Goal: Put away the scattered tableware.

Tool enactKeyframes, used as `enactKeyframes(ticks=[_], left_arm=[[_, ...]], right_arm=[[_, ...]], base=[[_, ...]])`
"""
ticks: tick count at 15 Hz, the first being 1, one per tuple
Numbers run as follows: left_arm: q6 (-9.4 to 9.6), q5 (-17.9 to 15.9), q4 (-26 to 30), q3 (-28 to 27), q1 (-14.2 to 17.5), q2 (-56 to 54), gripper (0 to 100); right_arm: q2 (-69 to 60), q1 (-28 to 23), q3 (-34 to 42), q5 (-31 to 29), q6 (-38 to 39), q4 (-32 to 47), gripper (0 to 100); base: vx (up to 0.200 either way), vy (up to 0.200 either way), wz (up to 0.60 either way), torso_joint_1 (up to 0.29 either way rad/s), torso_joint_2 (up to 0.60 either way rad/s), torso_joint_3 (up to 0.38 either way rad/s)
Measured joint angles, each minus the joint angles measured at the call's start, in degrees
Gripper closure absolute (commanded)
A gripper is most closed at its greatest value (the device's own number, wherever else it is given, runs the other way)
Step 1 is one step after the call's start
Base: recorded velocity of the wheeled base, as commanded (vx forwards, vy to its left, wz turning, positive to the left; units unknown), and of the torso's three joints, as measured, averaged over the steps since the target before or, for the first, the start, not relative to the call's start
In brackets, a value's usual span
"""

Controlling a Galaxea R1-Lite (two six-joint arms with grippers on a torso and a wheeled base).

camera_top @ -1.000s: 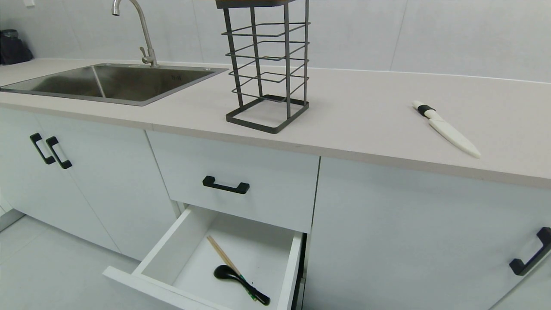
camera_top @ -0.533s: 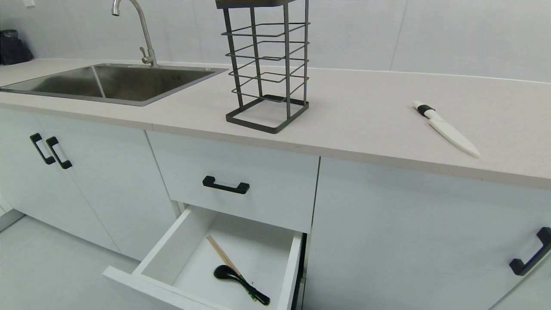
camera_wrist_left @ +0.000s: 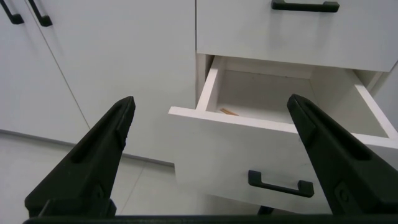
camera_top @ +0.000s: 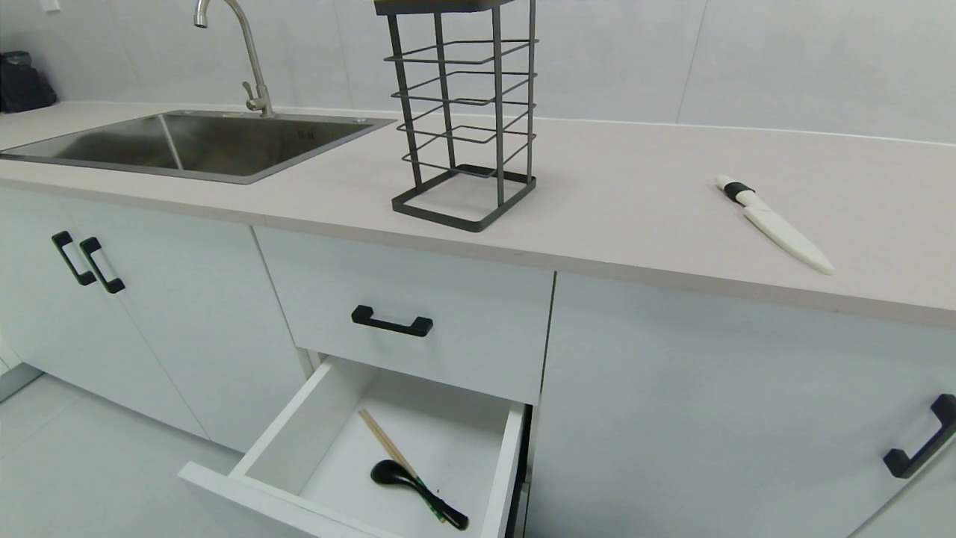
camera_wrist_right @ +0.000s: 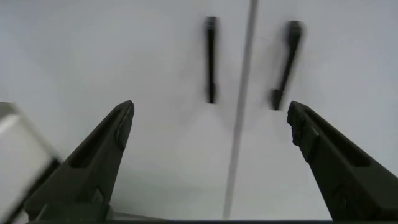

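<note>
A white knife [camera_top: 777, 223] with a black band on its handle lies on the counter at the right. Below the counter the lower drawer [camera_top: 265, 447] stands pulled out; inside lie a black spoon [camera_top: 414, 484] and wooden chopsticks [camera_top: 385, 442]. My left gripper [camera_wrist_left: 211, 118] is open in front of that drawer [camera_wrist_left: 249, 155], low, facing its front panel and black handle [camera_wrist_left: 280, 183]; a chopstick tip [camera_wrist_left: 229, 112] peeks over the rim. My right gripper [camera_wrist_right: 208, 118] is open, facing white cabinet doors with two black handles [camera_wrist_right: 211, 59].
A tall black wire rack [camera_top: 467, 112] stands mid-counter. The steel sink [camera_top: 187, 142] with its tap [camera_top: 246, 52] is at the left. The closed upper drawer [camera_top: 403, 314] sits above the open one. White cabinet doors flank both sides.
</note>
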Motion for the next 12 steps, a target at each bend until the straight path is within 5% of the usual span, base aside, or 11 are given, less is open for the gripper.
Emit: enactKeyframes(ticks=[4,8,12], left_arm=[[0.05,0.0,0.0,0.0,0.0,0.0,0],[0.27,-0.2,0.0,0.0,0.0,0.0,0],[-0.49,-0.7,-7.5,-3.2,0.1,0.3,0]], right_arm=[[-0.9,-0.1,3.5,10.9,11.0,-7.2,0],[-1.0,0.0,5.2,11.7,5.2,-8.4,0],[-1.0,0.0,6.7,11.6,4.6,-9.8,0]], base=[[0.0,0.0,0.0,0.0,0.0,0.0],[0.0,0.0,0.0,0.0,0.0,0.0],[0.0,0.0,0.0,0.0,0.0,0.0]])
